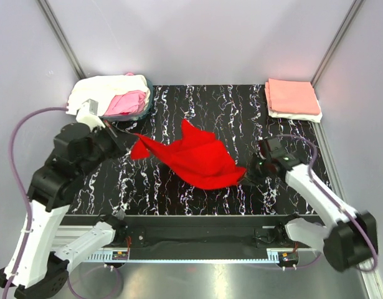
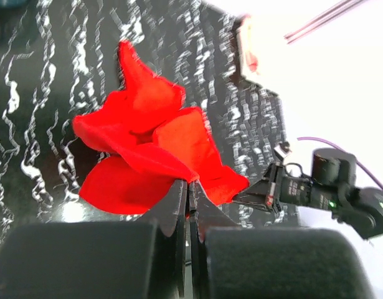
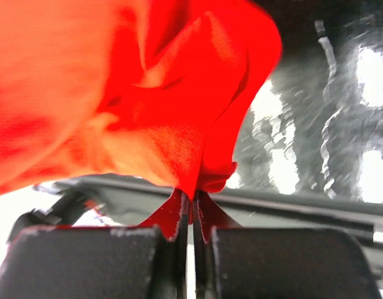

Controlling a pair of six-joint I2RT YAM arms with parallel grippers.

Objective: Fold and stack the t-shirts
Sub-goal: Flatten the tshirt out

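Note:
A bright red t-shirt (image 1: 194,157) hangs crumpled between my two grippers over the middle of the black marbled table (image 1: 241,106). My left gripper (image 1: 130,138) is shut on its left edge; the left wrist view shows the cloth (image 2: 141,143) pinched at the fingertips. My right gripper (image 1: 248,172) is shut on its right edge; the right wrist view shows the red cloth (image 3: 179,93) clamped between the jaws. A folded salmon-pink t-shirt (image 1: 293,96) lies on a folded white one (image 1: 297,116) at the back right. Pink (image 1: 126,103) and cream-white t-shirts (image 1: 104,90) lie heaped at the back left.
The heap sits in a dark basket (image 1: 146,104) at the back left corner. Grey walls with metal posts close in the table on three sides. The right arm (image 2: 328,187) shows in the left wrist view.

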